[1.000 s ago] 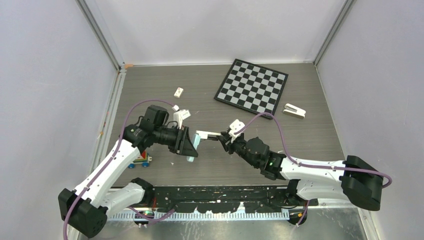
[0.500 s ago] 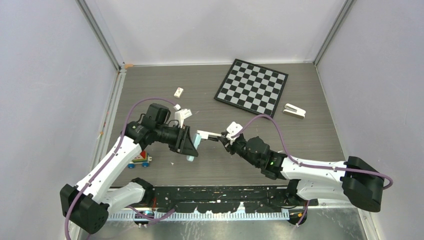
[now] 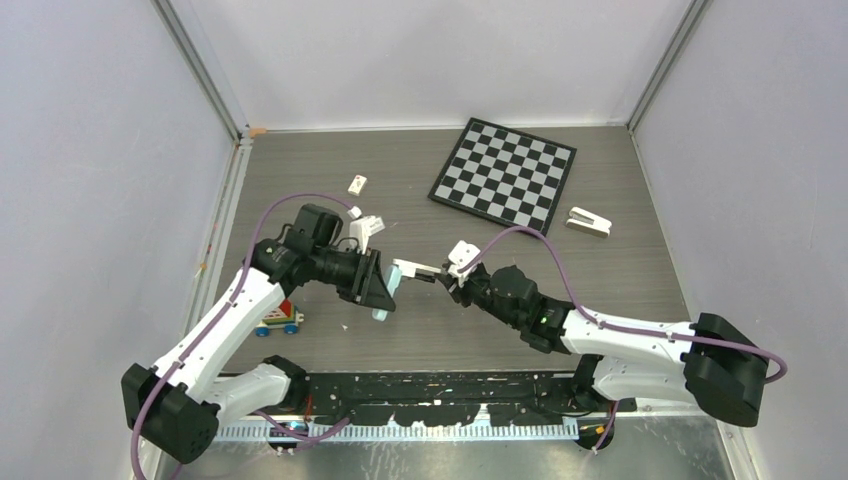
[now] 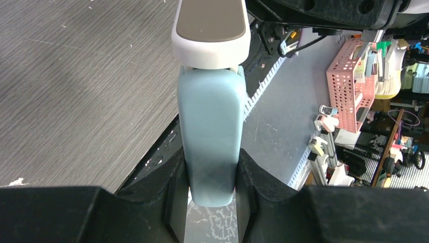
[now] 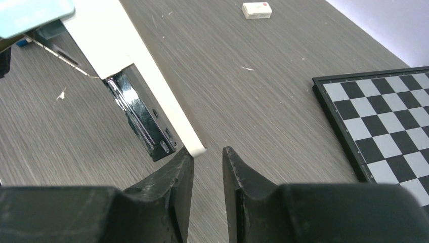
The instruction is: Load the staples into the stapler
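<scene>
You've kept both arms in about the same place: left claw (image 4: pixel 211 163) clamps the stapler (image 4: pixel 211 116), right claw (image 5: pixel 207 158) sits narrow at its lid (image 5: pixel 126 61), grip unclear. The staples box (image 3: pixel 357 184) beyond the stapler lies untouched.

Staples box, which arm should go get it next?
Right. The left gripper is clamped on the blue stapler; the right gripper holds nothing, and the staples box shows ahead in its view.

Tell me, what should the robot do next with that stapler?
Probably the right gripper should leave the white stapler lid and fetch the small white staple box: the black metal magazine is exposed, the left gripper clamps the pale blue base.
</scene>
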You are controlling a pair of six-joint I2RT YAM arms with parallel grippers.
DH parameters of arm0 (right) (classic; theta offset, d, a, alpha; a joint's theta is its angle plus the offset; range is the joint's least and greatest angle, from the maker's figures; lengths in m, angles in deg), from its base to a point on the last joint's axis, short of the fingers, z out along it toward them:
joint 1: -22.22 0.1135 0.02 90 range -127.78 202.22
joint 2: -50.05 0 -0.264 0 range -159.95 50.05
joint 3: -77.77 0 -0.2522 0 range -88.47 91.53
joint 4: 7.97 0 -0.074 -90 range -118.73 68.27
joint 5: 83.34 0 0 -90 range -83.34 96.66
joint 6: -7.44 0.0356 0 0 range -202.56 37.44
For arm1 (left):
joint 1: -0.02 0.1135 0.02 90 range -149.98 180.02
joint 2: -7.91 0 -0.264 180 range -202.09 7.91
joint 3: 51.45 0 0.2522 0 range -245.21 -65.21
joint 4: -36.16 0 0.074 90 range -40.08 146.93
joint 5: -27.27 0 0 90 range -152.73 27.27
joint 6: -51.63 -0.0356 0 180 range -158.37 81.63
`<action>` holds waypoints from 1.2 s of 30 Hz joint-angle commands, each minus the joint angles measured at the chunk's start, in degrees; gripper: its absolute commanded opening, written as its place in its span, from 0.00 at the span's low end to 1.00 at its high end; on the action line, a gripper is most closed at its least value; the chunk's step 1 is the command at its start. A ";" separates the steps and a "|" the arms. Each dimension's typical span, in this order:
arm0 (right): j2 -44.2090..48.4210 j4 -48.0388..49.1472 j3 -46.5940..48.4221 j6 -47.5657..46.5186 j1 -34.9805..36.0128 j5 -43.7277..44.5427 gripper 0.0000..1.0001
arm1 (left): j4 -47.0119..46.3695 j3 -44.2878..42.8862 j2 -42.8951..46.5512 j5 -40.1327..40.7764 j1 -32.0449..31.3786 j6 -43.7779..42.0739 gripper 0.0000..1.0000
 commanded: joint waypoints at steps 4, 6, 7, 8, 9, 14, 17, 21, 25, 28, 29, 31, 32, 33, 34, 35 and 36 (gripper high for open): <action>-1.12 -1.19 1.29 6.14 -1.07 -7.37 0.40 | 1.18 -3.47 -0.40 6.09 3.50 3.51 0.00; -0.61 -0.92 0.51 8.04 -1.06 -10.14 0.44 | 1.74 -4.41 -1.01 7.27 3.86 3.86 0.00; -0.49 -0.62 0.25 8.69 -1.02 -12.08 0.46 | 2.07 -4.74 -1.43 7.58 4.02 4.01 0.00; -0.31 -0.54 0.08 9.29 -1.02 -12.66 0.48 | 2.18 -5.07 -1.88 7.54 4.14 4.07 0.00; -0.29 -0.35 -0.02 9.69 -1.02 -12.54 0.50 | 2.22 -5.28 -2.23 7.41 4.24 4.08 0.00; -1.69 2.53 1.11 13.16 -0.62 -11.51 0.64 | 1.39 -5.58 -3.38 7.06 4.35 5.18 0.00; -4.69 5.28 3.16 17.60 0.22 -12.62 0.73 | -0.87 -4.72 -2.78 6.77 4.35 7.35 0.00; -8.26 10.87 3.99 16.80 4.49 -5.20 0.79 | -3.92 -3.35 -1.73 9.37 4.37 13.40 0.00; -10.86 14.88 5.21 11.55 7.47 1.03 0.79 | -3.43 -3.61 -2.93 10.99 4.44 19.35 0.00; -12.57 16.15 6.91 6.19 8.60 4.23 0.79 | -3.18 -3.59 -3.94 10.98 4.40 22.03 0.00; -13.09 16.20 7.59 4.71 8.86 4.50 0.79 | -3.25 -3.44 -4.10 10.94 4.43 22.75 0.00; -14.11 15.84 9.17 2.54 9.06 4.41 0.78 | -3.52 -3.15 -4.27 10.91 4.43 23.85 0.00; -14.64 15.38 9.91 1.84 9.15 3.92 0.77 | -3.60 -3.00 -4.29 10.96 4.44 24.19 0.00; -15.22 14.85 10.75 1.26 9.22 3.55 0.77 | -3.64 -2.93 -4.24 11.06 4.44 24.42 0.00; -15.70 14.28 11.52 0.75 9.21 3.26 0.76 | -3.61 -2.96 -4.12 11.31 4.44 24.58 0.00; -16.28 13.79 12.23 0.48 9.32 2.99 0.75 | -3.58 -3.00 -3.97 11.52 4.44 24.77 0.00; -16.87 13.42 12.91 0.26 9.47 2.84 0.74 | -3.52 -3.02 -3.85 11.90 4.42 24.93 0.00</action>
